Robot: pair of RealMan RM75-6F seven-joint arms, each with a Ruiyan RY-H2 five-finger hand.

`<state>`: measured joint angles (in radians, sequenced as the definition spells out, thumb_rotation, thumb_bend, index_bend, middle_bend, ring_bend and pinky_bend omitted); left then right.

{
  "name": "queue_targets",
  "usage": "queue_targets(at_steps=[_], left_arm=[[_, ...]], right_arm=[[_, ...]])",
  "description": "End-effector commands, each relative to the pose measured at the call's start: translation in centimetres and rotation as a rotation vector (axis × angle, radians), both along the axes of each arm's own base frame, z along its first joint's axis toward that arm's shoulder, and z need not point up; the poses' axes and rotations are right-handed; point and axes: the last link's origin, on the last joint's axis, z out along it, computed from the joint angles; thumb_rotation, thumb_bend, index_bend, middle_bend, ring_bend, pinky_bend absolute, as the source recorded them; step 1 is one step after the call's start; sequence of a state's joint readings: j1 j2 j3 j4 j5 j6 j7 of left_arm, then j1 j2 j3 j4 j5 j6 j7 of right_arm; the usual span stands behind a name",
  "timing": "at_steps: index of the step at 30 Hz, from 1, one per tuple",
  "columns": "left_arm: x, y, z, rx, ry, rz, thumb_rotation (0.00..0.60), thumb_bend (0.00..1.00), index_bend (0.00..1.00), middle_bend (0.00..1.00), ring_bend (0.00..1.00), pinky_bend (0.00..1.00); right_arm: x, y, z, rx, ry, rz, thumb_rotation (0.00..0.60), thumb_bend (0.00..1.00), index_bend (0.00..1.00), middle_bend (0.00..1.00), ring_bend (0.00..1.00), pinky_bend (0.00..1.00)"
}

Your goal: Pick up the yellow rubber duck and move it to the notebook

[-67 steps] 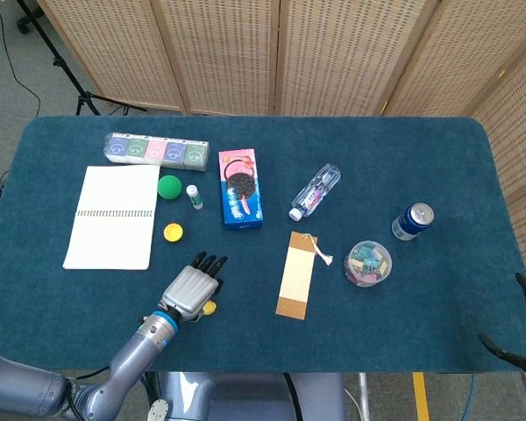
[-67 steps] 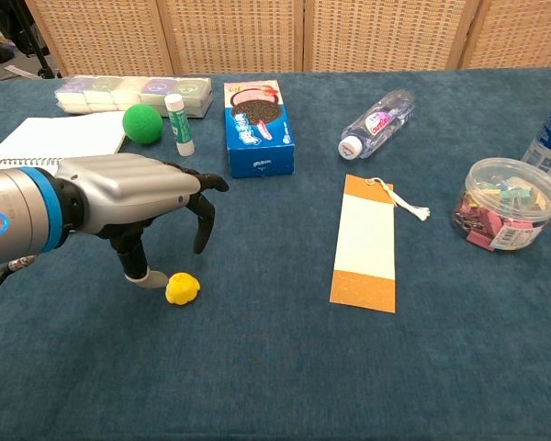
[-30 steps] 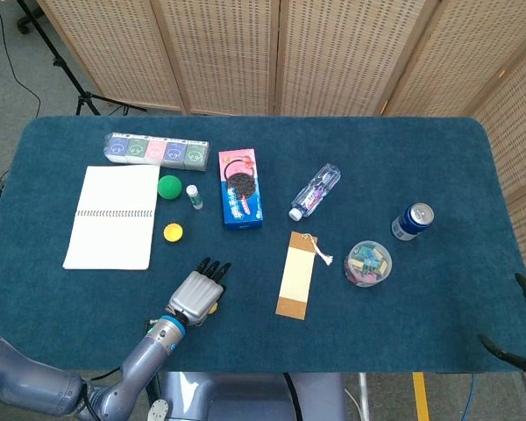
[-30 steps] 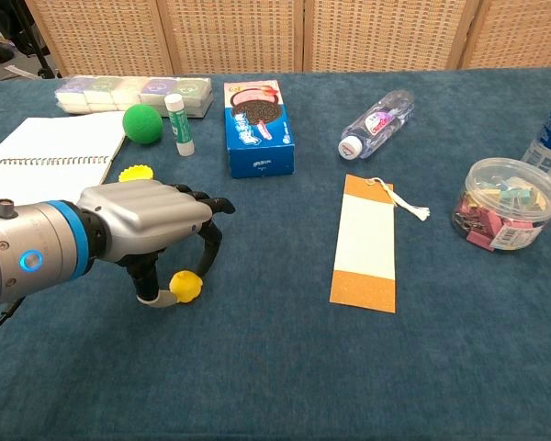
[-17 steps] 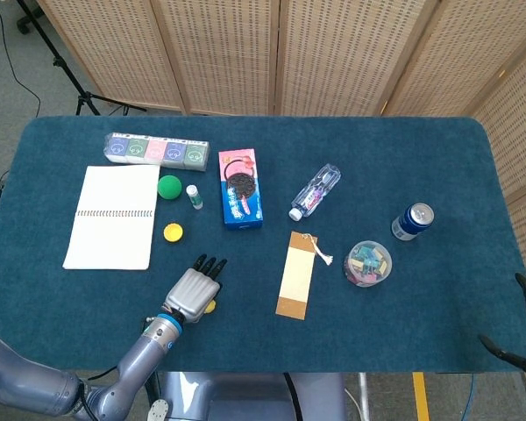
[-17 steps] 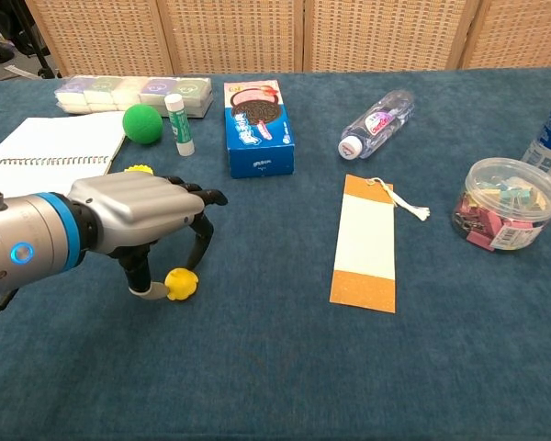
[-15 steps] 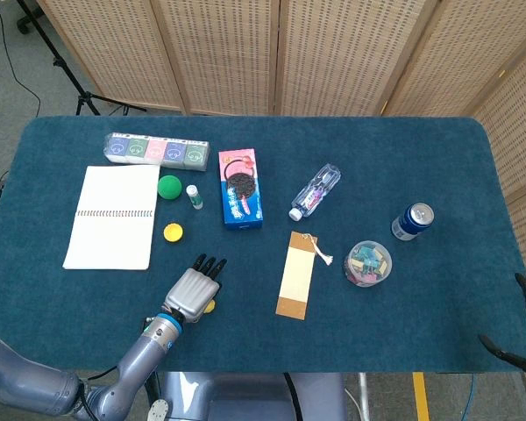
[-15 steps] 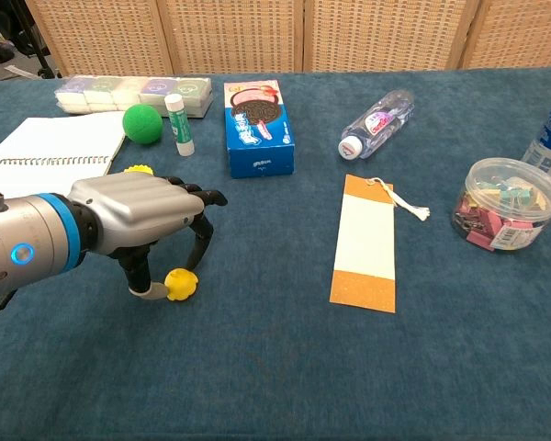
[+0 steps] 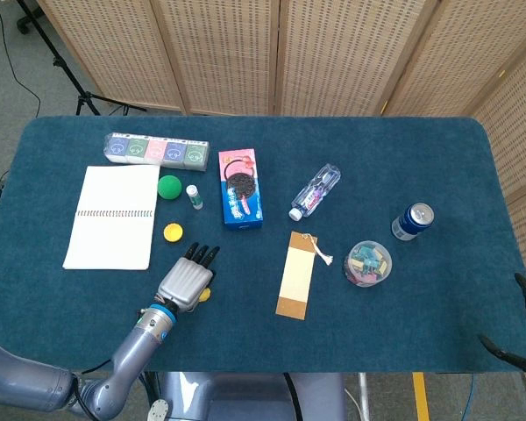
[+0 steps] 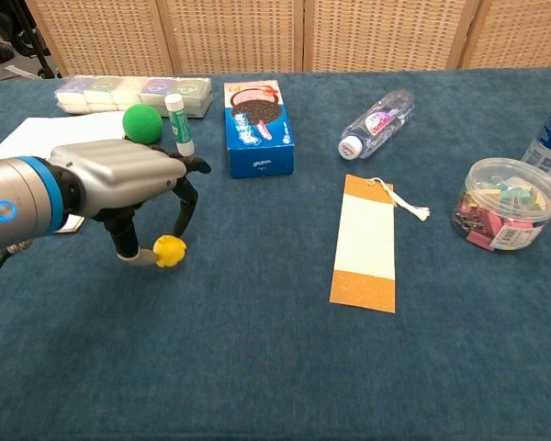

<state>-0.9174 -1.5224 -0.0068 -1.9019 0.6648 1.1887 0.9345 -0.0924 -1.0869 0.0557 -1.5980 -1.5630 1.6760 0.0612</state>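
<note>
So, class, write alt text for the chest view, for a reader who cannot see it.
The robot's left hand pinches a small yellow duck just above a blue table, with the notebook behind the hand. A green ball, cookie box, bottle, bookmark and tub of clips lie further off.

Soft, even overhead light, bright in both views. The left hand (image 10: pixel 119 184) throws only a faint shadow onto the blue tablecloth (image 10: pixel 257 367) below it. Focus is sharp; no glare.
</note>
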Motion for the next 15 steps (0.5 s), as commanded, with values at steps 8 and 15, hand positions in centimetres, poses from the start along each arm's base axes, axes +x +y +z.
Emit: queue_targets(at_steps=[8,15], left_arm=[[-2.2,3.5,4.0,0.103,-0.02,0.055,0.6,0.29,0.61,0.0,0.0,0.0],[-4.2,5.7,5.8,0.16,-0.022,0.099,0.6,0.29,0.61,0.0,0.0,0.0]], right_arm=[[0.1,0.0,-0.2,0.004,0.008,-0.003,0.6,0.0,0.03,0.0,0.0,0.0],[0.2,-0.1,-0.3,0.008,0.014,-0.007,0.6,0.0,0.03,0.0,0.0,0.0]])
